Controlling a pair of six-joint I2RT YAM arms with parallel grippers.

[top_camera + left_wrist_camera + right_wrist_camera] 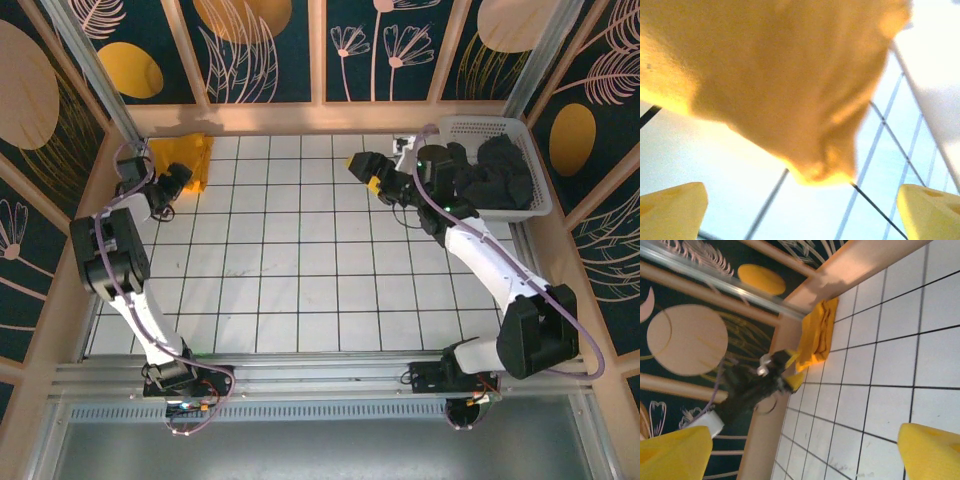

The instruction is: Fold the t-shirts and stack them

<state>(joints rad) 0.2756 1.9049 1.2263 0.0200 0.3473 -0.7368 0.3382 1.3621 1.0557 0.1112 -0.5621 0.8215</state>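
The mustard t-shirt (pixel 182 158) lies folded in the far left corner of the table. In the left wrist view its cloth (pixel 780 75) spreads across the upper part, just ahead of the fingers. My left gripper (pixel 188 185) sits at the shirt's near edge, open, its yellow fingertips (pixel 675 207) wide apart with bare table between them. The right wrist view shows that gripper (pixel 798 370) beside the shirt (pixel 820 335). Dark charcoal t-shirts (pixel 495 172) lie bunched in the white basket (pixel 480 124). My right gripper (pixel 364 175) hovers left of the basket, open and empty, its fingertips (pixel 927 450) spread wide.
The white gridded table (pixel 300 270) stretches between the arms. A wooden rail (pixel 320 118) runs along the back wall and wooden side rails border both sides. The basket stands in the far right corner, close behind the right arm's wrist.
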